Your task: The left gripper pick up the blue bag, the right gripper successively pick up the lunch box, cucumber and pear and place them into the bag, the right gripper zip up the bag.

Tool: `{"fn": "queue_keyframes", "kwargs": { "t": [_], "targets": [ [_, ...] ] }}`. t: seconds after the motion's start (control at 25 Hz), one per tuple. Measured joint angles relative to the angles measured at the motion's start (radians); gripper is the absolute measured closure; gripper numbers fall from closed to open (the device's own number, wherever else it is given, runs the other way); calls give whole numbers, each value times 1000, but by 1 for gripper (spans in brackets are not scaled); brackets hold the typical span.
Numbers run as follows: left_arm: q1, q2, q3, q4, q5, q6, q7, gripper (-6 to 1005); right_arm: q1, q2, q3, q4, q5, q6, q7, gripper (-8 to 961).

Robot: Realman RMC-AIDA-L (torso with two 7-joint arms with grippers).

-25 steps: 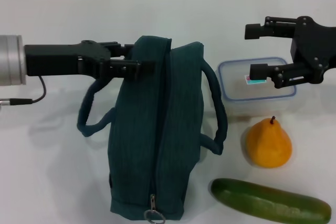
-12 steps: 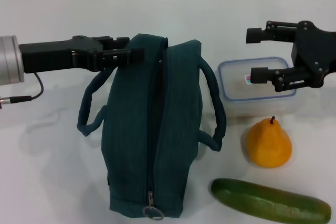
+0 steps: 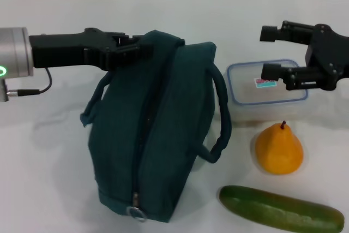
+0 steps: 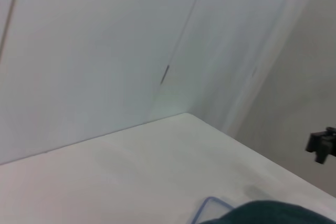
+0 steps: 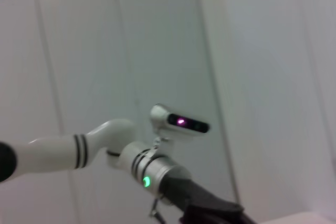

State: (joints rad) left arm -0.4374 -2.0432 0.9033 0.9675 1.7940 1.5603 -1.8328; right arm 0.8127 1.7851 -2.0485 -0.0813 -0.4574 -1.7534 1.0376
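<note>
So the blue bag (image 3: 155, 129) sits in the middle of the white table (image 3: 49, 173), leaning over at an angle, with its zipper ring at the near end. The left gripper (image 3: 136, 53) reaches in from the bag's left and is closing its fingers on the fabric at the bag's far top edge. Its silver wrist shows a green light.

To the right of the bag, just past its right handle, is the lunch box (image 3: 267, 83), clear with a bluish rim and a small coloured label inside. The right gripper (image 3: 267, 53) hovers over the lunch box with its two fingers spread wide apart, one at the box's far side and one above its middle, holding nothing.

The pear (image 3: 279, 148) stands upright just in front of the lunch box, on the bag's right. The cucumber (image 3: 281, 208) lies on its side nearer still, in front of the pear, close to the bag's near right corner.
</note>
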Motion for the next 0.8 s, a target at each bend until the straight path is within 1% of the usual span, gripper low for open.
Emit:
{"fn": "queue_keyframes", "kwargs": {
  "t": [0.04, 0.16, 0.24, 0.28, 0.36, 0.44, 0.48, 0.52, 0.56, 0.6, 0.68, 0.8],
  "targets": [
    [-17, 2, 0, -11, 3, 0, 2, 558, -12, 7, 20, 0, 0, 7, 0, 89],
    [-50, 6, -1, -41, 19, -7, 33, 693, -50, 40, 84, 0, 0, 39, -3, 90],
    [-69, 7, -4, -56, 35, -23, 73, 776, -85, 74, 157, -4, 1, 74, -6, 90],
    [-79, 7, -7, -62, 44, -41, 95, 788, -100, 87, 186, -10, 1, 84, -6, 90],
    [-91, 7, -9, -64, 50, -73, 115, 812, -153, 125, 268, -37, 0, 116, -6, 90],
    [-97, 4, -8, -65, 52, -97, 140, 836, -198, 156, 330, -68, 0, 148, -7, 90],
    [-98, 2, -8, -66, 53, -108, 158, 838, -231, 178, 376, -91, 1, 173, -10, 90],
    [-97, -3, -8, -67, 53, -123, 187, 840, -256, 196, 414, -103, 0, 186, -14, 90],
    [-96, -7, -9, -67, 53, -134, 210, 843, -274, 211, 446, -110, 1, 194, -19, 90],
    [-92, -14, -10, -67, 50, -145, 248, 845, -306, 231, 499, -114, 1, 202, -29, 90],
    [-90, -25, -12, -73, 45, -152, 307, 849, -342, 243, 533, -114, 1, 199, -26, 90],
    [-83, -38, -13, -92, 23, -154, 396, 856, -368, 244, 535, -102, 4, 192, 21, 91]
  ]
}}
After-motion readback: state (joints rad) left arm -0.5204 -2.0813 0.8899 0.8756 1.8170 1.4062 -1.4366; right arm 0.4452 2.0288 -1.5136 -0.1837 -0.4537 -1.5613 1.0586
